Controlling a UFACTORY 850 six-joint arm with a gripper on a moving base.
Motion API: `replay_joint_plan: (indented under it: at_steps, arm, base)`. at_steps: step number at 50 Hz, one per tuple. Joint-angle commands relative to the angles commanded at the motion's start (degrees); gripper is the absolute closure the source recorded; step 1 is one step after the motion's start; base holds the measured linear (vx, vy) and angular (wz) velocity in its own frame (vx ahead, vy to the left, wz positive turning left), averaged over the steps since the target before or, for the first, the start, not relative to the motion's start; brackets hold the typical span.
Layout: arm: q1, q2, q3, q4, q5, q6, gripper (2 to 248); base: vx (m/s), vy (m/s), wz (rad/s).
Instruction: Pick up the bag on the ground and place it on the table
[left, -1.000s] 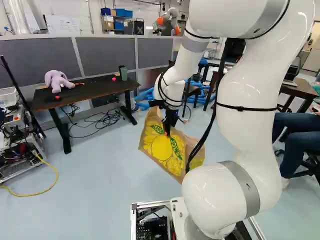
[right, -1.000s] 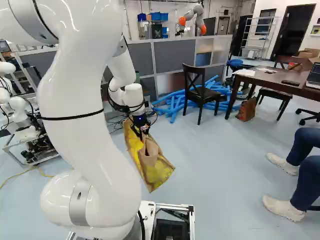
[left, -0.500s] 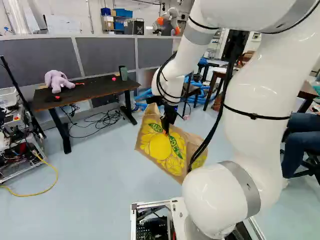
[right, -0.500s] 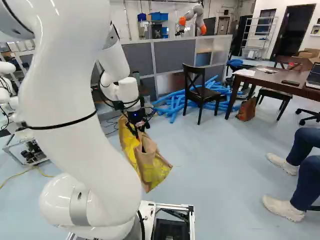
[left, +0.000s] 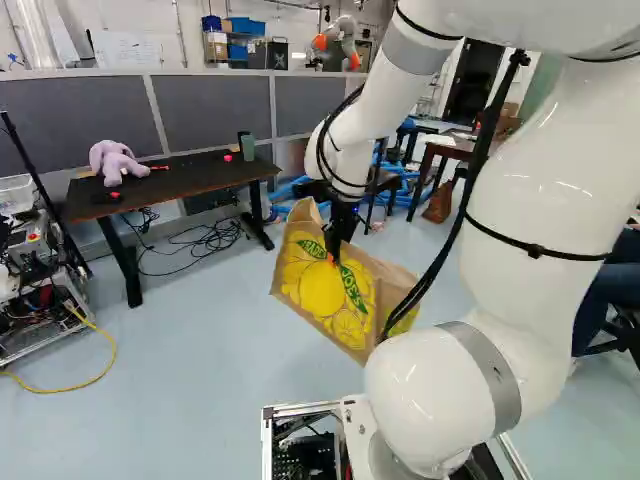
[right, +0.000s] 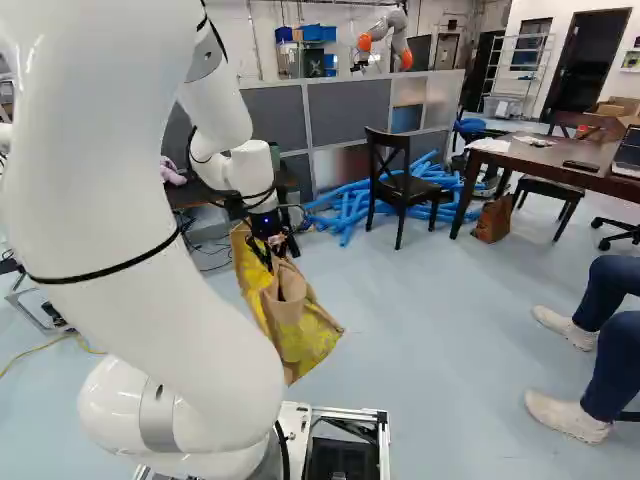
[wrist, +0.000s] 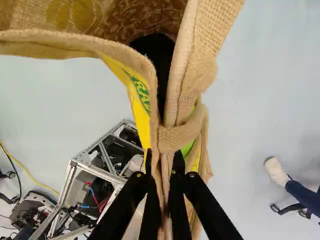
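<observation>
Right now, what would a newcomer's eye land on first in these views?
The tan bag with its bright yellow fruit print, hanging from the gripper. Next, the big white arm dominating the right of the left base view, and the purple plush toy on the dark table at that view's left.

The floor (right: 430, 330) is light blue and smooth, and the room looks bright. A low gray wall (right: 345, 110) goes across the room, with a tall white wall (left: 185, 30) behind it. Blue boxes (left: 245, 25) sit up high past the gray wall. A black chair (right: 405, 185) stands by a messy pile of long blue tubes (right: 345, 215). At the right of the right base view are a white rack (right: 520, 70) and a dark door (right: 590, 60). Black cords (left: 205, 240) and a yellow cord (left: 90, 378) lie on the floor.
</observation>
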Motion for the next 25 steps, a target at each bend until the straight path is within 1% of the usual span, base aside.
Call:
replay_joint_plan:
  at_steps: [25]
  arm:
    - [-2.0,4.5,-0.9,2.3,-3.3,0.0,229]
  base:
    - [0.000,0.000,0.000]
